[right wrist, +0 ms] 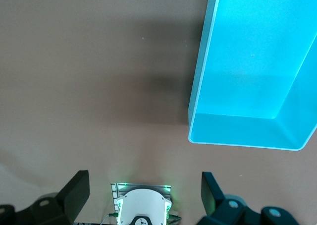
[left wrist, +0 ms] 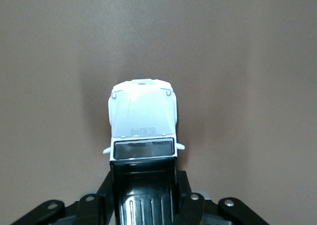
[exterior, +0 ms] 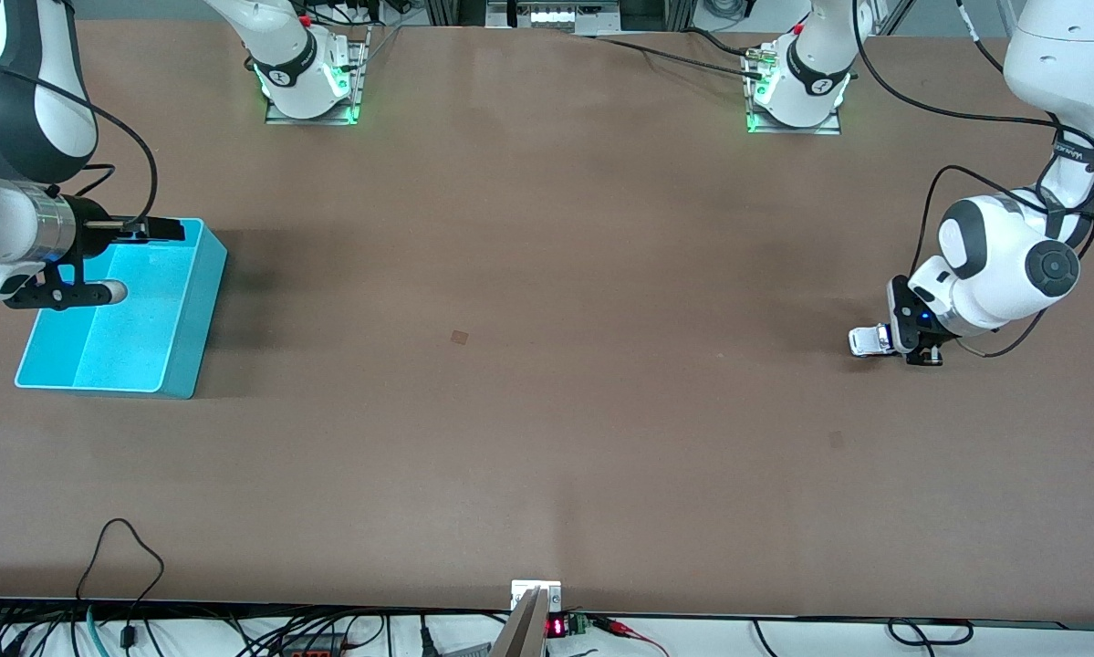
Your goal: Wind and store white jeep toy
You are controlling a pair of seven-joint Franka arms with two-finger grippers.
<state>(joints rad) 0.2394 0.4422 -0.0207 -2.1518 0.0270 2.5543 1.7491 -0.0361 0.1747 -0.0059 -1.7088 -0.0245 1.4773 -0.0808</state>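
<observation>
The white jeep toy point(exterior: 866, 340) sits on the brown table near the left arm's end. In the left wrist view its white hood point(left wrist: 142, 113) points away from the camera and its black roof lies between the fingers. My left gripper point(exterior: 911, 345) is low at the table and shut on the jeep's sides point(left wrist: 143, 183). The cyan bin point(exterior: 192, 310) stands at the right arm's end of the table and looks empty; it also shows in the right wrist view point(right wrist: 247, 131). My right gripper point(exterior: 136, 262) hangs over the bin's farther end, turned sideways, open and empty point(right wrist: 143, 193).
The two arm bases point(exterior: 309, 78) point(exterior: 797, 91) stand along the table's farther edge; the right arm's base also shows in the right wrist view point(right wrist: 142, 207). A small square mark point(exterior: 459, 337) is on the table's middle. Cables run along the nearer edge point(exterior: 127, 584).
</observation>
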